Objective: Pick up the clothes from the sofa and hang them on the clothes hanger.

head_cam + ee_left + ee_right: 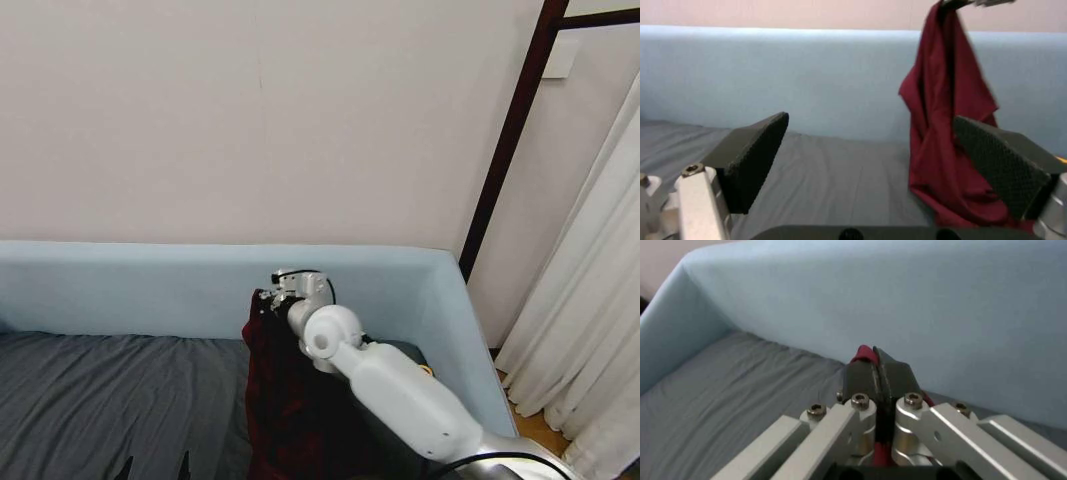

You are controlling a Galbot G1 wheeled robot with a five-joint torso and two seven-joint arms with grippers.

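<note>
Right gripper (875, 365) pinched shut on dark red garment (940, 125), held high to draw cloth off sofa seat (100, 400); hem appears to touch it. Left gripper (870, 135) wide open, empty, low nearby.

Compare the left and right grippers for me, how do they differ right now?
The left gripper is open and empty; the right gripper is shut on the red garment. The right gripper is high by the sofa back, garment hanging; the left gripper sits low over the seat. Both are over the sofa.
</note>
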